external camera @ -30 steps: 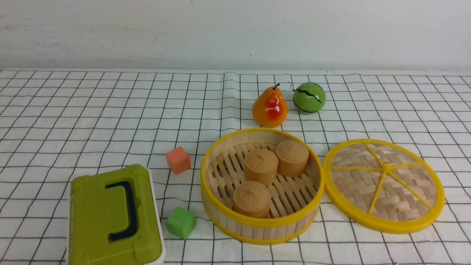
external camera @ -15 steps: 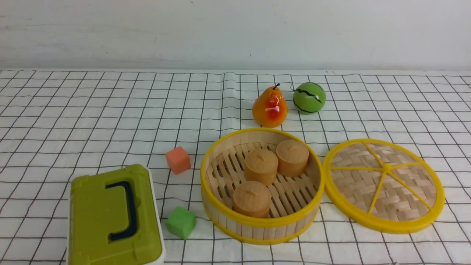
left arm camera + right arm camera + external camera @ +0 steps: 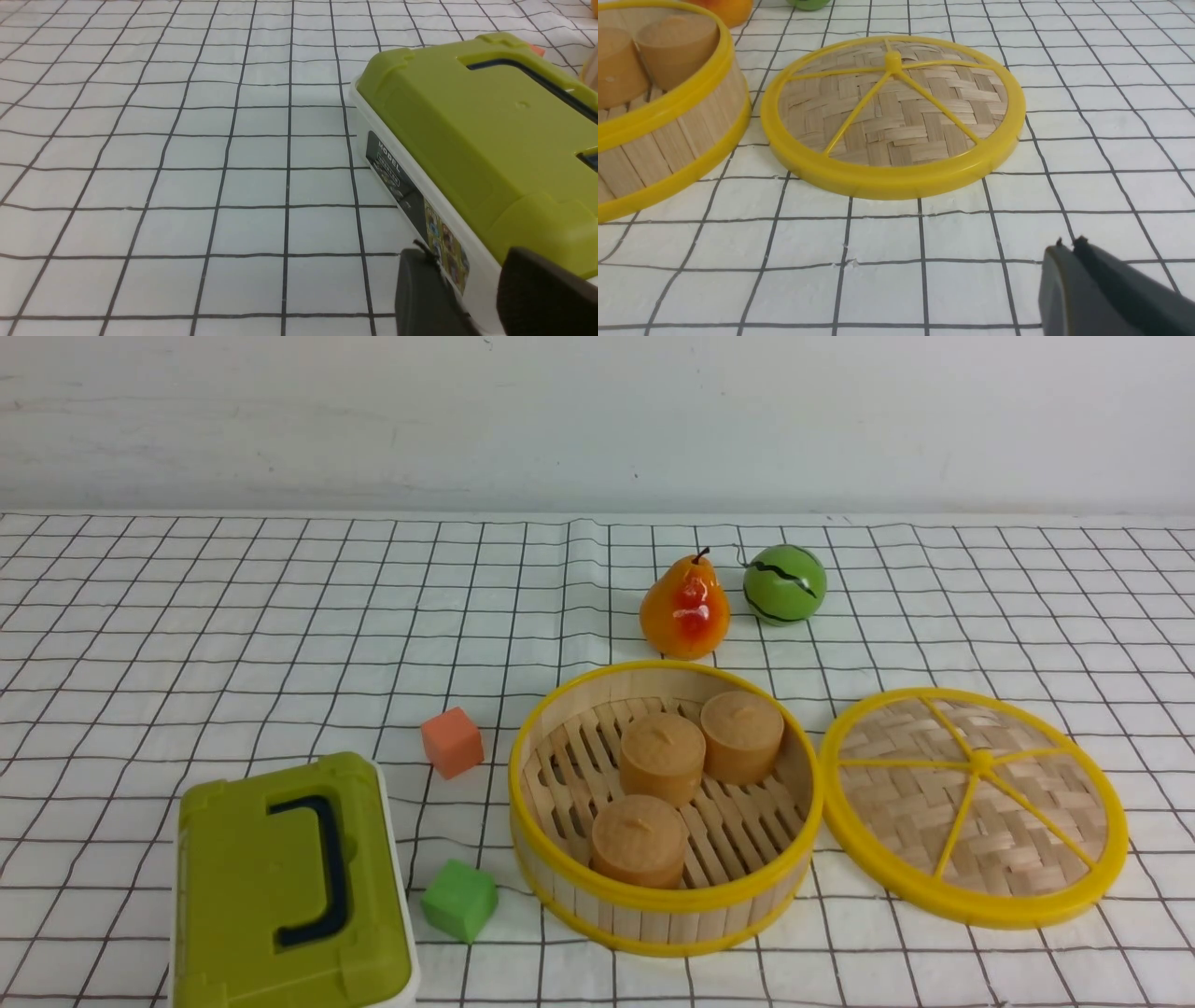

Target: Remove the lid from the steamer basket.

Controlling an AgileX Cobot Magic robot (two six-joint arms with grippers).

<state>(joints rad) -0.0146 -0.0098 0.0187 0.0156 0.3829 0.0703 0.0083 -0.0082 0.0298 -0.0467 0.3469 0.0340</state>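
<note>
The steamer basket [image 3: 653, 919] stands uncovered at the centre right of the cloth, with three brown cylinders [image 3: 663, 756] inside. The lid [image 3: 976, 807] lies flat on the cloth just right of the basket, touching or nearly touching its rim. Neither gripper shows in the front view. In the right wrist view my right gripper [image 3: 1069, 245] is shut and empty, low over the cloth and well short of the lid [image 3: 892, 116] and the basket [image 3: 668, 135]. In the left wrist view my left gripper [image 3: 467, 261] is open and empty beside the olive-green box [image 3: 467, 130].
The olive-green box [image 3: 280, 896] with a dark handle stands at the front left. An orange cube [image 3: 452, 741] and a green cube [image 3: 458, 899] lie between it and the basket. A pear [image 3: 686, 607] and a small green melon [image 3: 784, 583] stand behind the basket.
</note>
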